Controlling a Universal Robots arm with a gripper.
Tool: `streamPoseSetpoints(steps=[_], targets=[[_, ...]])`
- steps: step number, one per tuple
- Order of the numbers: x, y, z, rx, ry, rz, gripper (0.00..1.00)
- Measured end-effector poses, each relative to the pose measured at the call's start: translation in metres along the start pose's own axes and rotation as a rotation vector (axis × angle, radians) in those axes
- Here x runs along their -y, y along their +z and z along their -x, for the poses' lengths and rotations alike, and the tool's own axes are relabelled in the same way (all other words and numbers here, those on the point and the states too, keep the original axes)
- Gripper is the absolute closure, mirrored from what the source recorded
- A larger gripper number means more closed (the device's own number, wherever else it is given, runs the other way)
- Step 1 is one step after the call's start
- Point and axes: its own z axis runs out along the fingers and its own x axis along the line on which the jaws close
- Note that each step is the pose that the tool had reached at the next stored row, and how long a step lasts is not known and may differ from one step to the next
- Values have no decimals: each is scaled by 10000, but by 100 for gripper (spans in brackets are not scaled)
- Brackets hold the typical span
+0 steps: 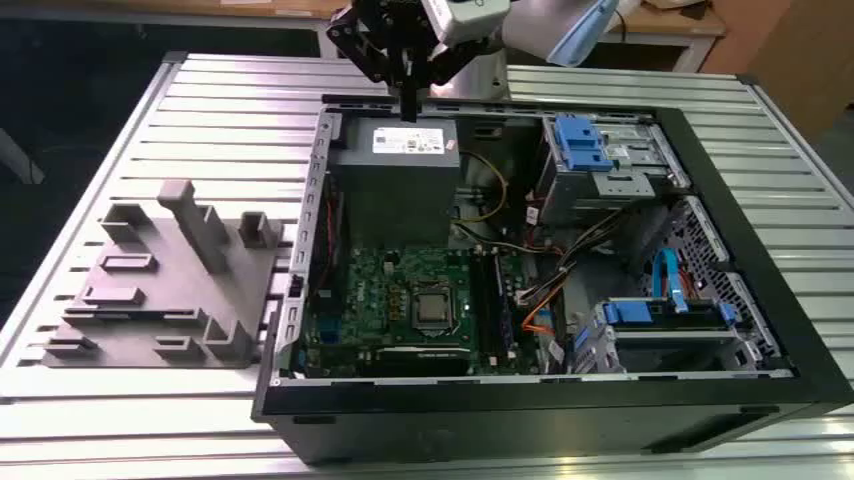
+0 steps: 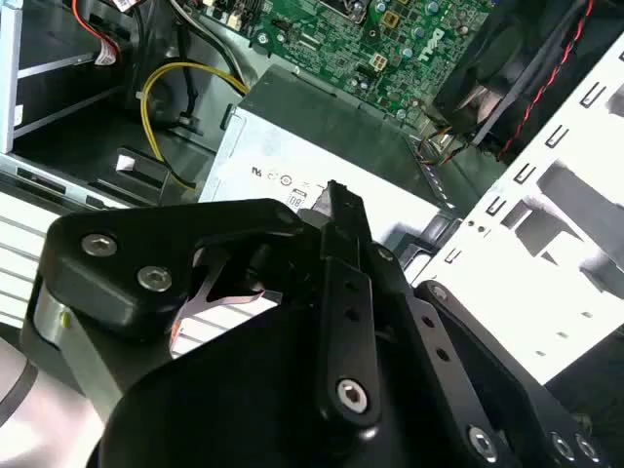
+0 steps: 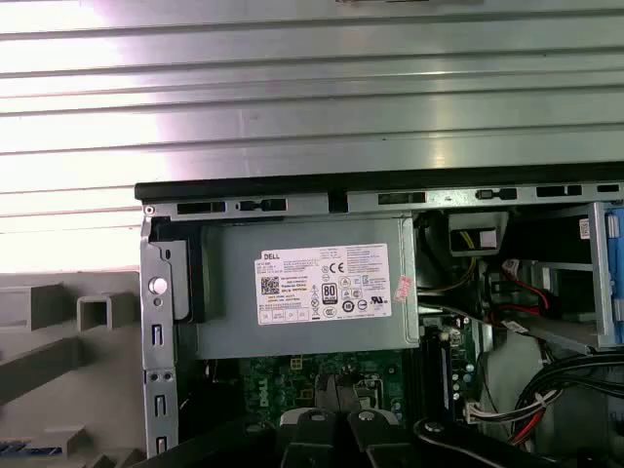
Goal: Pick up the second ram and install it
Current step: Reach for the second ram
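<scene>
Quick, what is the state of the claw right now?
Claw: closed, near the grey power box; whether it holds anything cannot be told.

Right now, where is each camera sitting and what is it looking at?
Exterior view: off the arm, looking down into the open computer case; the gripper hangs above the power-supply box.
First wrist view: on the arm, looking past the gripper at the power-supply box.
Second wrist view: on the arm, right behind the gripper, facing the motherboard.
Shared: all three show the power-supply box.
</scene>
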Motion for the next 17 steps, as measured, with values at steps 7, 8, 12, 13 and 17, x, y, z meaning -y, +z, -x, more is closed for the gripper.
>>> streamPoseSetpoints(steps=[7,8,12,13,17], targets=[[0,0,0,0,0,0,93],[0,0,-2,0,-1,-1,93],[2,1,-19,1,0,1,93],[2,1,-28,2,0,1,93],[7,1,-84,12,-2,1,93]])
